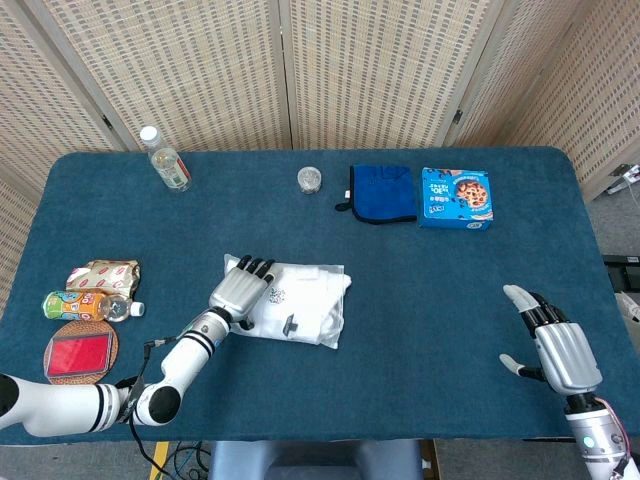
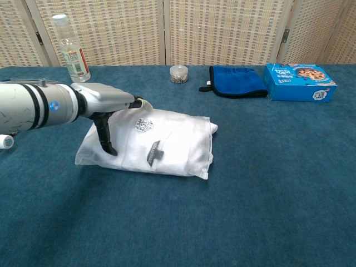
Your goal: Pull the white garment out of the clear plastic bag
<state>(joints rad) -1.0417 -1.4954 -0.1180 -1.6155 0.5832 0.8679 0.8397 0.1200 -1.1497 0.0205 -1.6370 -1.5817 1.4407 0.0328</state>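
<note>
The clear plastic bag lies flat in the middle of the table with the folded white garment inside it. My left hand rests flat on the bag's left end, fingers spread and stretched over the plastic, thumb pointing down onto it. It holds nothing. My right hand hangs open at the table's near right corner, far from the bag, and appears only in the head view.
At the back stand a water bottle, a small jar, a blue cloth and a blue cookie box. Snack packets, a lying bottle and a round coaster sit at the left edge.
</note>
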